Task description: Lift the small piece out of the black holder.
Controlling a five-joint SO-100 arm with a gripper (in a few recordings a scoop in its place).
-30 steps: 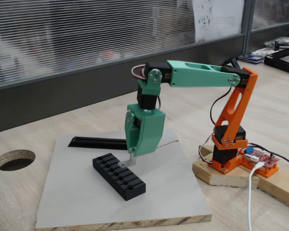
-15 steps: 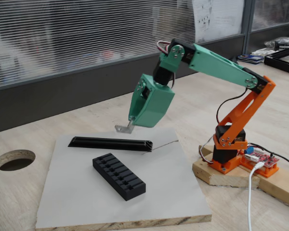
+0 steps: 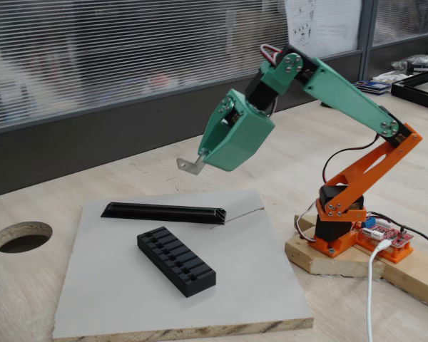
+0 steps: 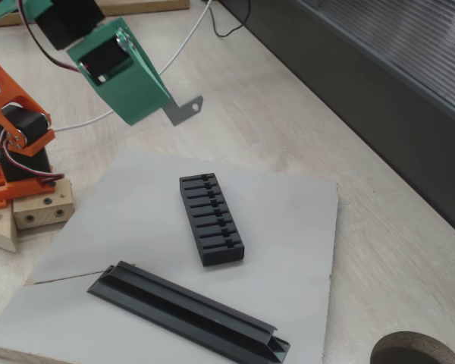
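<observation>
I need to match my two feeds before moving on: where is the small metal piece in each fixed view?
A fixed view: the small piece hangs at the tip of the green gripper, upper centre, high above the grey board.
Another fixed view: the small piece sits upper centre-left, again at the gripper tip.
Shared landmark: the black holder on the board, below the piece.

One holder (image 3: 176, 261), one piece (image 3: 190, 165), one bar (image 3: 164, 212)

Arm: orange base and lower link, teal upper link and claw housing (image 3: 237, 139), black servos, red-black-white cables, seemingly silver screws.
</observation>
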